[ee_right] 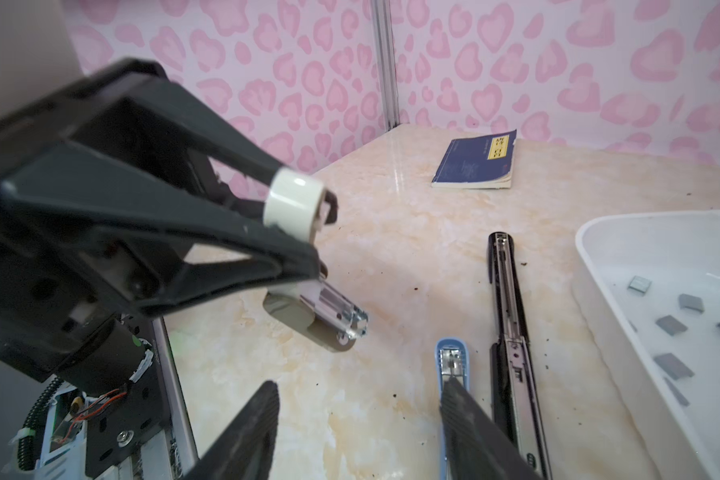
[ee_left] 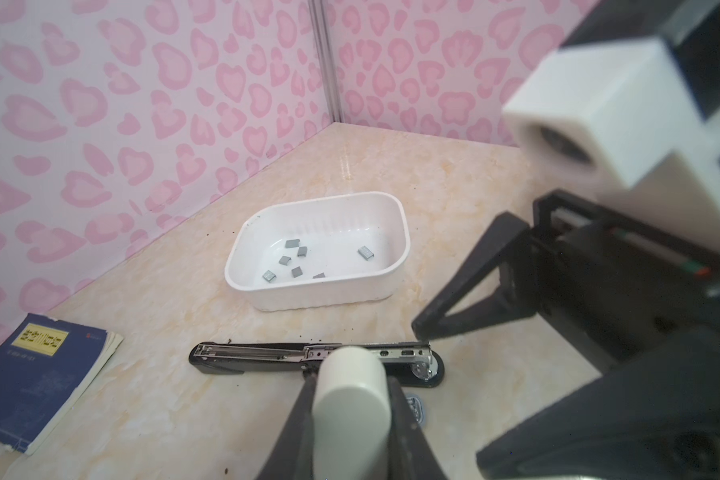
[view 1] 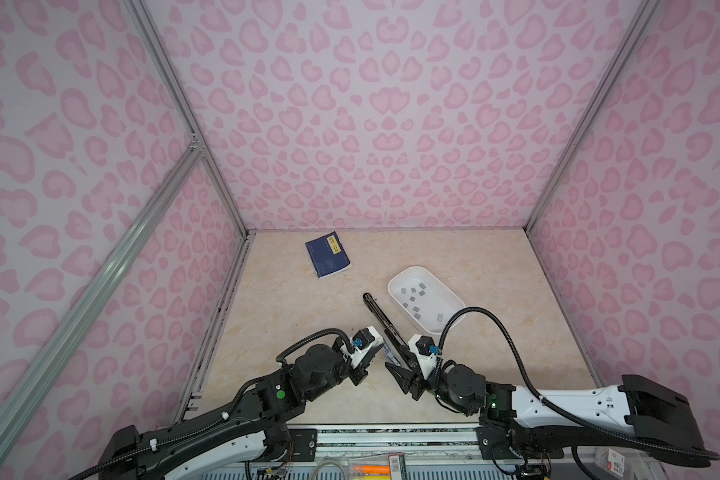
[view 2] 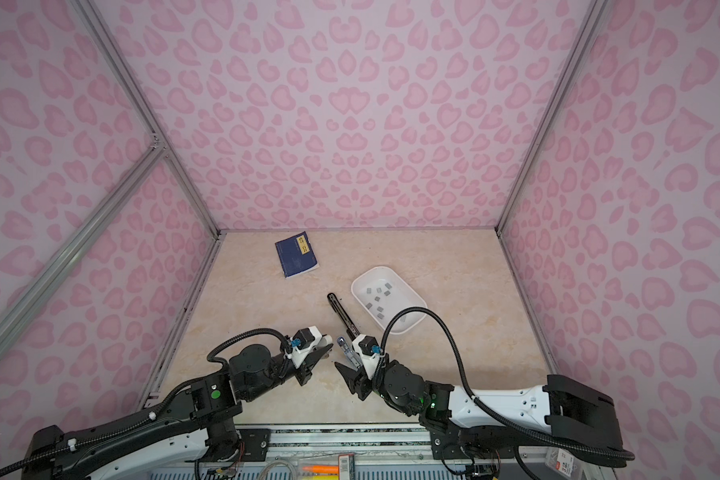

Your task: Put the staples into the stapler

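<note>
Staples (view 1: pixel 413 298), tiny flat grey metal blocks, lie scattered in a glossy white plastic tray (ee_left: pixel 321 297) with rounded corners, right of centre on the marbled beige tabletop (view 1: pixel 308 332). Just left of the tray, a long black stapler (view 1: pixel 377 311) lies opened flat with its steel channel showing, and a small pale-blue stapler (ee_right: pixel 452 357) sits beside its near end. The left gripper (ee_right: pixel 314 228) is clenched on a white rounded item (ee_left: pixel 350 390) with a shiny metal end. The right gripper (ee_right: pixel 358 386) is released, its ribbed black fingers spread, one over the pale-blue stapler. A dark-blue soft-covered booklet (view 1: pixel 327 254) lies far left.
</note>
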